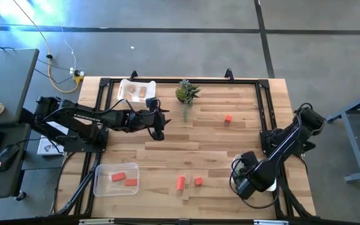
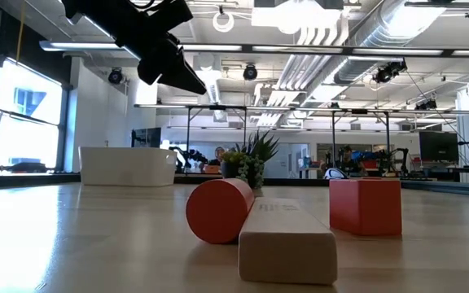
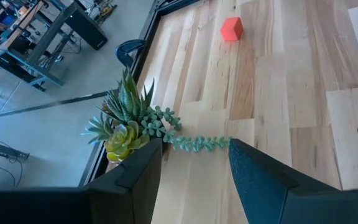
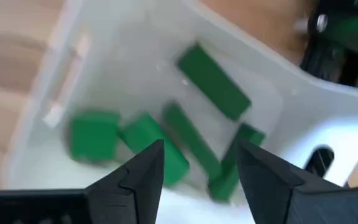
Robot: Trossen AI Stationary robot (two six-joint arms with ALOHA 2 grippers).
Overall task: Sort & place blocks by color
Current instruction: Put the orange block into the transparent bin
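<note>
On the wood table (image 1: 230, 147), the right gripper (image 4: 194, 163) hangs open and empty over the green blocks (image 4: 166, 140) binned by colour, while the left gripper (image 3: 194, 165), open and empty, waits near the plant (image 3: 129, 121).

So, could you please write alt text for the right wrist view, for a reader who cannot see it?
Seen past the right gripper, whose two dark fingers stand apart and hold nothing, a white bin holds several green blocks lying at different angles. Light wooden table shows beside the bin.
</note>
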